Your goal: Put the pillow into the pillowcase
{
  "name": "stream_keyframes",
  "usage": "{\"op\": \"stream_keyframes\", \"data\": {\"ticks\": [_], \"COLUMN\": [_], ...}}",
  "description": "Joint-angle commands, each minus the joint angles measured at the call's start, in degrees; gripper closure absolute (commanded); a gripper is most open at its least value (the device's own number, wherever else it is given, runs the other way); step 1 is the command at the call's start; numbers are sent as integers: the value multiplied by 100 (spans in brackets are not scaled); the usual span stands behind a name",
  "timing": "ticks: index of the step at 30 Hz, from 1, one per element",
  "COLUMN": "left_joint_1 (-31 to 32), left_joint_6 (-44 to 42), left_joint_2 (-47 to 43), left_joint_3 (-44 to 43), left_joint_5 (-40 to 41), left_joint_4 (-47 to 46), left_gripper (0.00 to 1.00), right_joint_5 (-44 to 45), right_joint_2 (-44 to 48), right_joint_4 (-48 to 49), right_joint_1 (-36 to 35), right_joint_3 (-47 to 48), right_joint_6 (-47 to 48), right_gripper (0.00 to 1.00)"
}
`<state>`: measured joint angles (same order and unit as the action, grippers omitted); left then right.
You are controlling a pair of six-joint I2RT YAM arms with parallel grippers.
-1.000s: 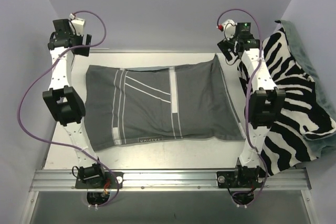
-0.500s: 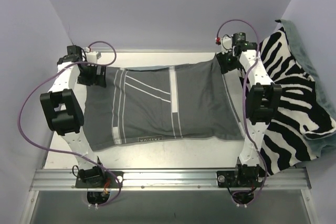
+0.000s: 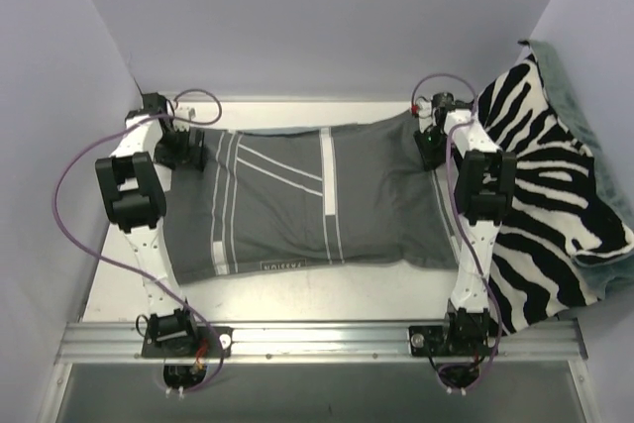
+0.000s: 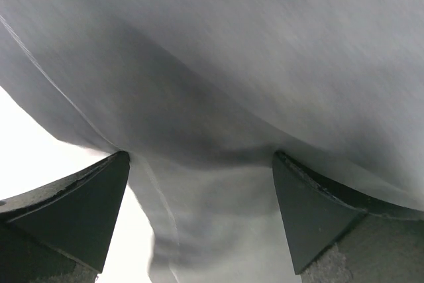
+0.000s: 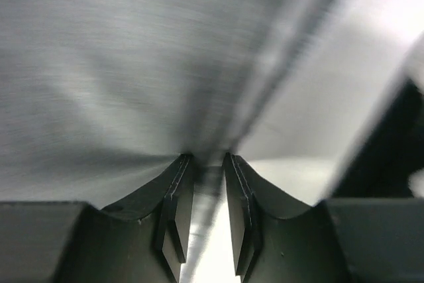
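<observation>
The pillowcase (image 3: 297,205) lies spread on the table, dark grey side with thin white stripes up, bulging slightly. The pillow is hidden. My left gripper (image 3: 188,151) is down at the case's far left corner. In the left wrist view it (image 4: 200,157) stands open, wide, with grey pillowcase fabric (image 4: 252,64) between and beyond the fingers. My right gripper (image 3: 428,151) is at the far right corner. In the right wrist view it (image 5: 207,157) has its jaws drawn close on the pillowcase (image 5: 132,64) edge seam.
A zebra-striped cloth (image 3: 555,215) with green backing drapes over the right side, close to the right arm. White table (image 3: 297,294) shows in front of the case. A metal rail (image 3: 317,339) runs along the near edge. Walls close in on the left and back.
Both arms came down from the back onto the case's far corners. The right gripper went from open to closed on the fabric edge. The left stayed open.
</observation>
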<state>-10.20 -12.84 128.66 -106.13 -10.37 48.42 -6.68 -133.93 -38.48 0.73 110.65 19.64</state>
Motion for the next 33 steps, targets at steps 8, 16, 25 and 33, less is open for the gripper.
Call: {"op": "stream_keyframes", "data": {"ticks": [8,16,25,33], "left_joint_1": [-53,-44,956,1555], "left_joint_6": [-544,-325,-237,221], "left_joint_2": [1916,382,-1648,-2784], "left_joint_3": [-3317,-3626,-1888,318], "left_joint_5": [906,-893,-256,-149], "left_joint_4": [475,361,291,-210], "left_gripper": [2,3,3,3], "right_joint_5": [259,-1133,-2012,-1802], "right_joint_2": [516,2202,3425,3944], "right_joint_4": [-906,-1039,-986,-731], "right_joint_1": [278,287,121,-741], "right_joint_3": [53,159,-192,-992], "right_joint_6": [180,-363,-882,-1216], "right_gripper": [59,0,0,0]}}
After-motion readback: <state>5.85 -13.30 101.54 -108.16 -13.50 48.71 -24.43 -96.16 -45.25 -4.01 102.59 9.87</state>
